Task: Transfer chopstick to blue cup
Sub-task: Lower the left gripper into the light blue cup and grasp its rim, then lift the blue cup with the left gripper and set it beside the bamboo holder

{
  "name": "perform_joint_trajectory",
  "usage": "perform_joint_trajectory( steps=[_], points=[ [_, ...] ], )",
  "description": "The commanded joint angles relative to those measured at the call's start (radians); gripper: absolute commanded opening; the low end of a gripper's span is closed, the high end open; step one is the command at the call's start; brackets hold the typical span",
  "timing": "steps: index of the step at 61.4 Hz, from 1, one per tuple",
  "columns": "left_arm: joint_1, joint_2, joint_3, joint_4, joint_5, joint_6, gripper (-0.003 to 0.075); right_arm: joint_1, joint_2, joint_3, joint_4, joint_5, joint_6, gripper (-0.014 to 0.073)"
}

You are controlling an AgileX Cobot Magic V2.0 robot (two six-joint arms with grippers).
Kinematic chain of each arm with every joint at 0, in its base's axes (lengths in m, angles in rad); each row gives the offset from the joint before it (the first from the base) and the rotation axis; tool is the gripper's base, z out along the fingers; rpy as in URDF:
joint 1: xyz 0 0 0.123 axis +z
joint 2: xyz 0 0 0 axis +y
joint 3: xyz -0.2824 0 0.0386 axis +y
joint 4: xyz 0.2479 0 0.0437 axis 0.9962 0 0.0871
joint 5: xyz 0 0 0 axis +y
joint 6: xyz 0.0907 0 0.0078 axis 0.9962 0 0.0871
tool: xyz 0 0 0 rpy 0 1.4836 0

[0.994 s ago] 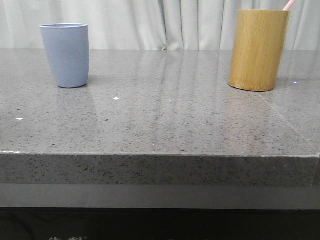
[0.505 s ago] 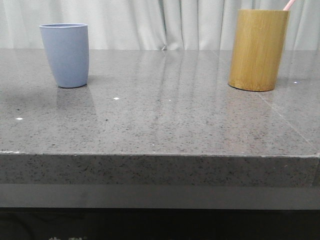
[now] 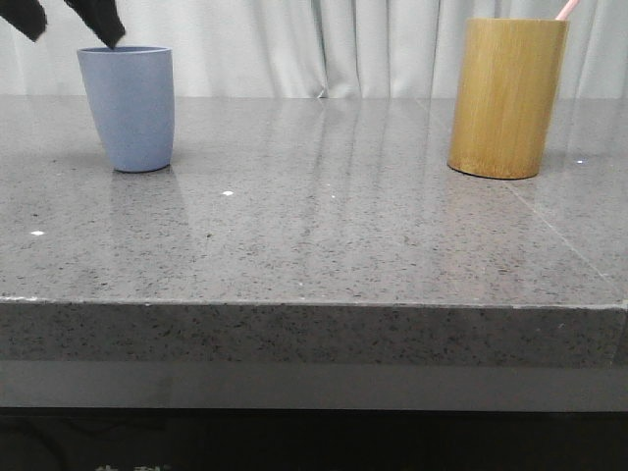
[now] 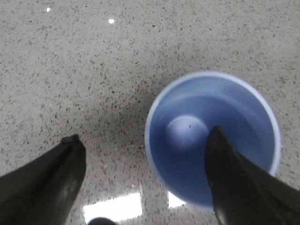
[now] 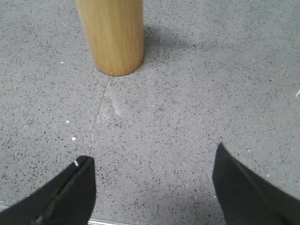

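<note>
The blue cup [image 3: 129,106] stands upright at the far left of the grey table. It is empty inside [image 4: 211,136]. My left gripper [image 3: 74,27] hangs open just above the cup's rim, with one finger [image 4: 236,183] over the cup's mouth and the other [image 4: 51,178] outside it. The pale pink chopstick [image 3: 567,9] pokes its tip out of a bamboo cylinder [image 3: 506,96] at the far right. My right gripper [image 5: 147,159] is open over bare table, short of the cylinder's base [image 5: 112,35]. Nothing sits between either pair of fingers.
The grey speckled table [image 3: 324,226] has a front edge close to the camera. White curtains [image 3: 324,44] hang behind it. A seam [image 5: 99,110] in the table surface runs from the cylinder's base toward my right gripper.
My left gripper has come into the front view at the top left, above the blue cup. The cup, cylinder and chopstick have not moved.
</note>
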Motion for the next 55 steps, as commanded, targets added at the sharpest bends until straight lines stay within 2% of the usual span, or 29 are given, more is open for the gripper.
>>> perform_joint_trajectory(
  steps=[1,8,12,17,31,43,55],
  points=[
    [-0.002,0.003,-0.087,0.001,-0.015,0.0,0.0513,-0.006,0.003,-0.031,0.007,-0.057,-0.009,0.054],
    [-0.002,0.055,-0.138,0.001,0.003,0.0,0.0507,-0.006,0.003,-0.031,0.007,-0.057,-0.009,0.054],
    [-0.002,0.079,-0.163,0.001,0.021,0.0,0.0478,-0.006,0.003,-0.031,0.007,-0.057,-0.009,0.054],
    [-0.002,0.1,-0.187,0.001,0.036,-0.002,0.0405,-0.006,0.003,-0.031,0.007,-0.057,-0.009,0.054],
    [-0.002,0.106,-0.196,0.001,0.058,-0.004,0.0138,-0.006,0.003,-0.031,0.007,-0.056,-0.009,0.054],
    [-0.004,0.106,-0.204,-0.008,0.093,-0.004,-0.0011,-0.006,0.003,-0.031,0.007,-0.056,-0.009,0.054],
    [-0.035,0.106,-0.269,-0.024,0.124,-0.004,-0.0019,-0.006,0.003,-0.031,0.007,-0.056,-0.009,0.054]
  ],
)
